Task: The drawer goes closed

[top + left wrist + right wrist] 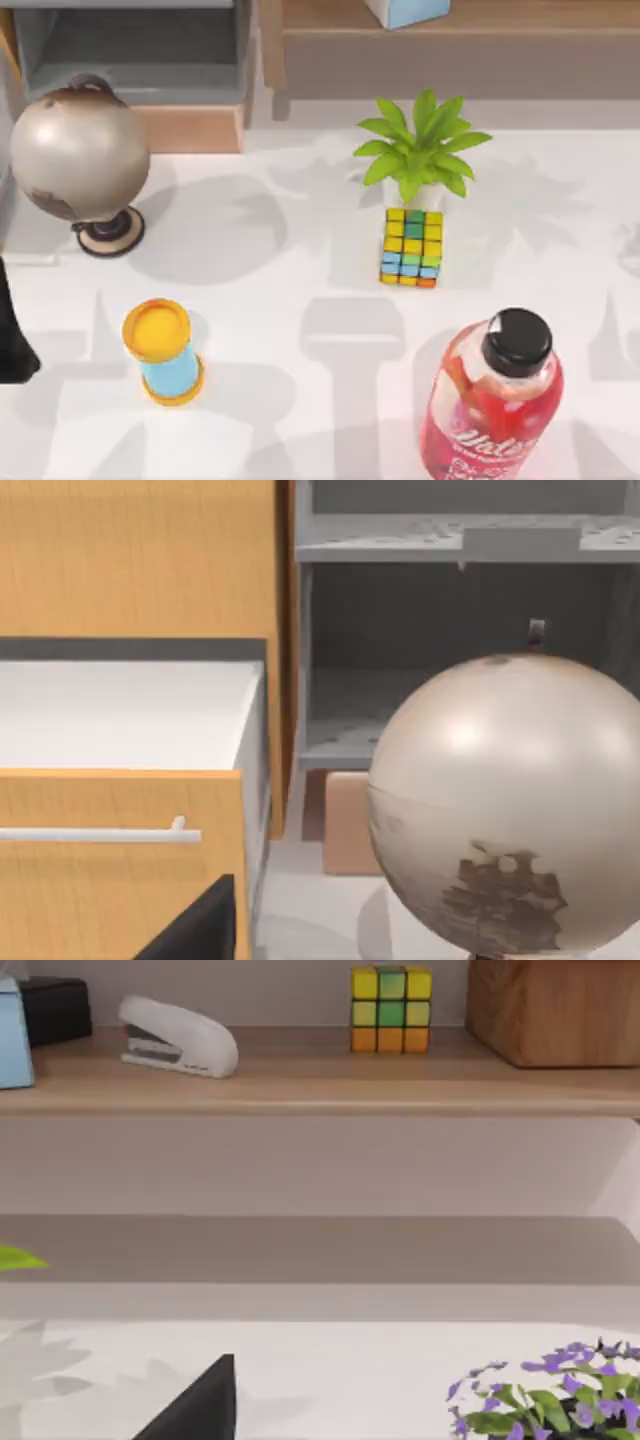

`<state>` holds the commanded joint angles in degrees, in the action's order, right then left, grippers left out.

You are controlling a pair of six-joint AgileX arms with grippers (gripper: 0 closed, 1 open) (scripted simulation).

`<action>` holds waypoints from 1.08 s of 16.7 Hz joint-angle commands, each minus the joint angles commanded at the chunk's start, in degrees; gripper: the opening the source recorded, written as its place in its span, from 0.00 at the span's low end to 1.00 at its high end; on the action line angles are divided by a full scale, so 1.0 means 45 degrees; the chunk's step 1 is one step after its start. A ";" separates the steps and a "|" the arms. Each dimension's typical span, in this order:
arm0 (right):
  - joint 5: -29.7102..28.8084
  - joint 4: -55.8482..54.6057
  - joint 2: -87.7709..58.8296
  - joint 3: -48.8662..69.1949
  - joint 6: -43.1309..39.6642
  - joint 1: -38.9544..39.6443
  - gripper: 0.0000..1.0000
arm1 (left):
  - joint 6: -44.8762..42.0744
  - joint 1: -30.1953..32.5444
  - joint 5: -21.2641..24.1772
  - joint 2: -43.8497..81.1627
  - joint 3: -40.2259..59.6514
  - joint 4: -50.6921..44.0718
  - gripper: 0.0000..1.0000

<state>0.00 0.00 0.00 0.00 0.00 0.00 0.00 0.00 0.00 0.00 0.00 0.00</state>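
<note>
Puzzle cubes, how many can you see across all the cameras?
2: one puzzle cube on the table in front of the green potted plant, another puzzle cube on the wooden shelf beside the white stapler. Others may be hidden.

red bottle point(490, 405), white label script, not legible

The left arm point(12, 330) appears in the top view as a plain black mass at the left edge, matte, with a narrow upper part that widens into an angular, flat-bottomed lower part. No cables, screws or markings can be made out on it.

In the left wrist view a piece of the left gripper point(195, 930) shows as a flat black wedge with a straight slanted edge and a sharp upper corner.

The right wrist view shows the same kind of black wedge for the right gripper point(195, 1405), equally matte and unmarked, with one slanted edge and one vertical edge.
</note>
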 joint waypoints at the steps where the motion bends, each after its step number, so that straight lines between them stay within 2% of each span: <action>1: 0.0000 0.0000 0.0000 0.0000 0.0000 0.0000 1.00 | 0.0000 0.0000 0.0000 0.0000 0.0000 0.0000 1.00; 4: 0.0000 0.0000 0.0000 0.0000 0.0000 0.0000 1.00 | -0.0009 0.0439 -0.0261 0.0383 0.0342 0.0403 1.00; 6: 0.0000 0.0000 0.0000 0.0000 0.0000 0.0000 1.00 | -0.0029 0.1384 -0.1044 0.1275 0.0939 0.1186 1.00; 11: 0.0000 0.0000 0.0000 0.0000 0.0000 0.0000 1.00 | -0.0055 0.4503 -0.4639 0.5662 0.2575 0.3616 1.00; 14: 0.0000 0.0000 0.0000 0.0000 0.0000 0.0000 1.00 | -0.0097 0.6523 -0.6241 0.8704 0.3470 0.4864 1.00; 18: 0.0000 0.0000 0.0000 0.0000 0.0000 0.0000 1.00 | -0.0213 0.8537 -0.8927 1.1673 0.4764 0.6687 1.00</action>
<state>0.00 0.00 0.00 0.00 0.00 0.00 -0.96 38.42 -40.17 52.53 21.44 30.09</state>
